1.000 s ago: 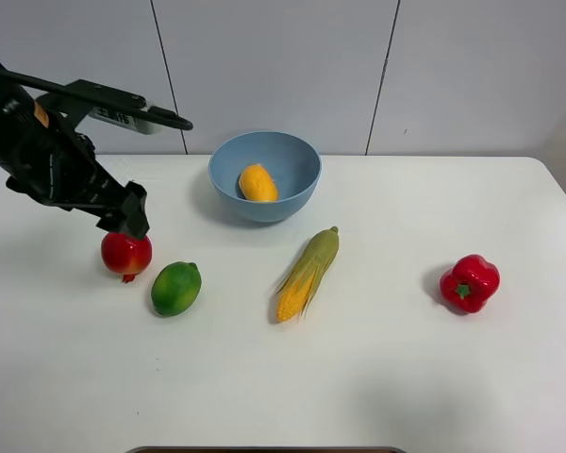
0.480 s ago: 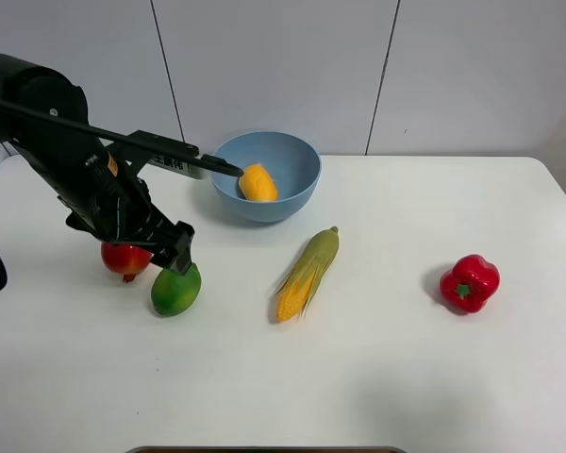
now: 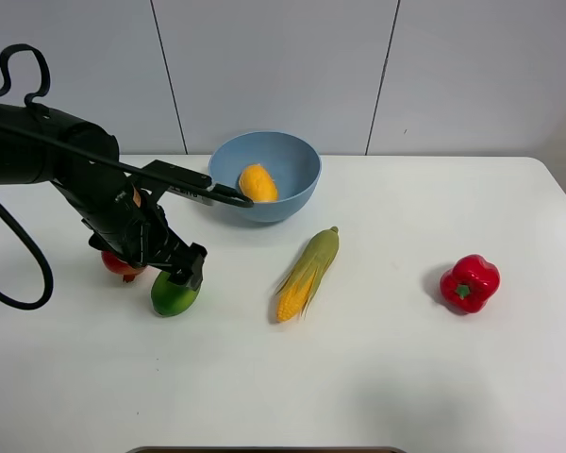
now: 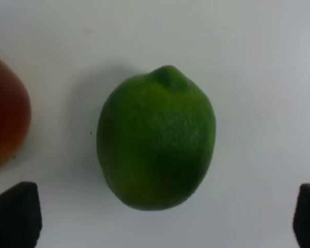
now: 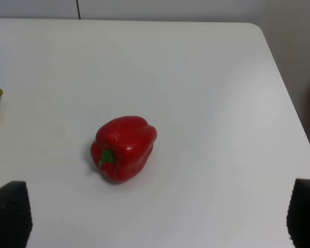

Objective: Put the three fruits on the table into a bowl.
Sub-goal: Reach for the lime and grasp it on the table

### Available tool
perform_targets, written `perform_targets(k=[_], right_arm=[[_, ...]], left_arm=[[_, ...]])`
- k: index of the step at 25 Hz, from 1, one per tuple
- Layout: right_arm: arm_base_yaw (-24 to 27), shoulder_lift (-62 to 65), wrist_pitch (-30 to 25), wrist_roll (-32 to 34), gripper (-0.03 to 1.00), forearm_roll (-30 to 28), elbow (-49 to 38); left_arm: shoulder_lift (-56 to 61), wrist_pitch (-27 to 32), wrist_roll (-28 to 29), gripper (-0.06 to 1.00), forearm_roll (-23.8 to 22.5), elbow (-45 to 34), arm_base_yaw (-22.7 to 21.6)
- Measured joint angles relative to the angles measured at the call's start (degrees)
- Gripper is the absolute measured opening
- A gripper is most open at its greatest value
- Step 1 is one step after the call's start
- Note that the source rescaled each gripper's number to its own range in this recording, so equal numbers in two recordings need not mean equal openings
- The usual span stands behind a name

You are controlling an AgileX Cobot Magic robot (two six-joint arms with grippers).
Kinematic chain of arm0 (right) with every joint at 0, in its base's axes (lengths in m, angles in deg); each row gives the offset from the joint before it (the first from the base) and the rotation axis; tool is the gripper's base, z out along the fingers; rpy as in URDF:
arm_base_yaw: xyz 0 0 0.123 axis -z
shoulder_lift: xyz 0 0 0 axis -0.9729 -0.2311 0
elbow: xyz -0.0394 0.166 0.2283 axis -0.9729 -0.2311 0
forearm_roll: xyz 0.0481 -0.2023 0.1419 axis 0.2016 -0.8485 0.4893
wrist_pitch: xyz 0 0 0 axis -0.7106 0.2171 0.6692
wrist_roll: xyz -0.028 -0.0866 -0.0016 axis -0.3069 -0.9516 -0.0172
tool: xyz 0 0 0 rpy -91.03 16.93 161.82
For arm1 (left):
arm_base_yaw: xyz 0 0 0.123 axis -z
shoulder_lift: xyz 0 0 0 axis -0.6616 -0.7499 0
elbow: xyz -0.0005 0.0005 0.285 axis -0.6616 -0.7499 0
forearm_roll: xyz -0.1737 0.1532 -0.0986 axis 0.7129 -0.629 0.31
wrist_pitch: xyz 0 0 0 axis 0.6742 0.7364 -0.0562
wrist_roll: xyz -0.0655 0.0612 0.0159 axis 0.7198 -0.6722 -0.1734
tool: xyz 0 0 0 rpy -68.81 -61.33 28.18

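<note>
You will find the left claw (image 3: 189,268) poised directly over the green fruit (image 3: 174,294), its jaws spread wide and gripping nothing. In the left wrist view the two dark fingertips (image 4: 15,216) sit at opposite edges, with the green fruit (image 4: 156,137) lying on the tabletop (image 3: 406,377) between them, and clear white surface shows on either side of it. No fingertip touches the fruit. You cannot tell from these views how high the claw stands above the tabletop.

The pomegranate (image 3: 119,265) rests on the tabletop just beside the green fruit, on the side toward the left edge in the high view. It is partly hidden there by the left arm, and the two fruits stand apart.

The mango (image 3: 257,182) lies inside the blue bowl (image 3: 297,162), which stands at the far middle of the tabletop. The other two fruits are outside it.

The corn cob (image 3: 307,274) lies at a slant in front of the bowl, near the middle. The red bell pepper (image 3: 470,282) sits well apart toward the right.

The right claw (image 5: 156,217) is out of the high view. Its wrist camera shows the jaws parted wide and holding nothing, with the pepper ahead on the tabletop and untouched.
</note>
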Motion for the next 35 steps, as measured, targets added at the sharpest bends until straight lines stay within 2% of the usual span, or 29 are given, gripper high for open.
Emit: perform_targets(k=[35], right_arm=[[0.0, 0.0, 0.0, 0.0, 1.0, 0.0, 0.0]], left_arm=[[-14.09, -11.31, -4.13, 1.0, -1.68, -0.06, -0.93]])
